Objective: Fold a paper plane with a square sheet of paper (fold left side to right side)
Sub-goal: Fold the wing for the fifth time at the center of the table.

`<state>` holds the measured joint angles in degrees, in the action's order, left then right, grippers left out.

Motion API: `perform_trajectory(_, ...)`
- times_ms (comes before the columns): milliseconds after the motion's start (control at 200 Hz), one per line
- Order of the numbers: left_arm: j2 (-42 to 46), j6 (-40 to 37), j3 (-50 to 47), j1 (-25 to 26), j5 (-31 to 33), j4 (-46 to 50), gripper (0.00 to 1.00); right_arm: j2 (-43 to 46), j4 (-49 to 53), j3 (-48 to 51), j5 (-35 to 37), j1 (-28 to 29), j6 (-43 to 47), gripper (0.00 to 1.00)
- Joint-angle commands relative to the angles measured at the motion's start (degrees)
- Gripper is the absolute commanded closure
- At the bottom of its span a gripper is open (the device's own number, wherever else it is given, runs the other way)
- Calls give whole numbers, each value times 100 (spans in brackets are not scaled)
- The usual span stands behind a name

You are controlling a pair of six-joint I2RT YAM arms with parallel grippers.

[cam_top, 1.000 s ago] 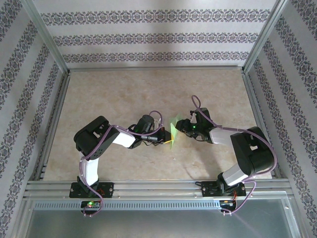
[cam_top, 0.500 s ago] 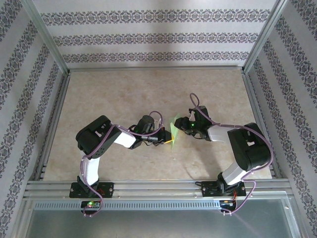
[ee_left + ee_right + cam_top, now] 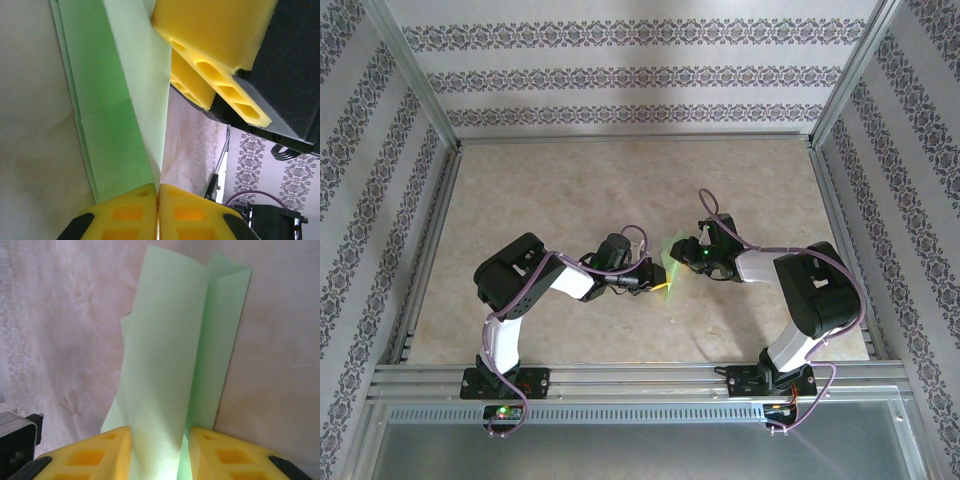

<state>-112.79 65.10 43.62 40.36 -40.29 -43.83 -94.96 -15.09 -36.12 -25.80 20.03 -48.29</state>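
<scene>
One square sheet of paper (image 3: 669,263), light green, is sitting near the middle of the counter (image 3: 550,180), right between your two arms. It is showing creased layers, with the darker part lying flat, as far as I can judge, while a paler flap is rising off it. Your left claw (image 3: 157,194) is pinching that flap's edge with its yellow fingers pressed together, which looks to be what is holding the flap upright so it can swing across towards the right side. Your right claw (image 3: 160,440) is facing it from just beside, its fingers standing apart with the curled flap running up between them. You are probably using it as a guide or readying it to take over the edge, though I cannot tell whether its pads are touching the paper. By my reading you are working mid-fold, and because the flap is bowing, the edges are risking an uneven landing unless you are carrying it over squarely.
</scene>
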Motion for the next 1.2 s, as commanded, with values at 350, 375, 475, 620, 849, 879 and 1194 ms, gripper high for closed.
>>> perform_trajectory(350,318,8,-165,-410,0,-201,68,-243,262,-108,234,97,41,64)
perform_trajectory(375,294,20,-144,-427,-5,-212,67,-234,266,-110,236,102,41,64)
perform_trajectory(475,182,20,5,-459,-31,-163,65,-221,271,-99,234,106,40,64)
perform_trajectory(620,22,7,201,-459,-57,-64,64,-199,279,-88,243,106,56,63)
perform_trajectory(849,-105,-124,413,-458,-63,197,66,-207,296,-84,261,107,57,64)
perform_trajectory(879,-115,-134,426,-456,-58,214,66,-207,298,-88,262,106,58,64)
perform_trajectory(1194,-160,-294,536,-454,34,582,67,-243,332,-123,275,115,68,64)
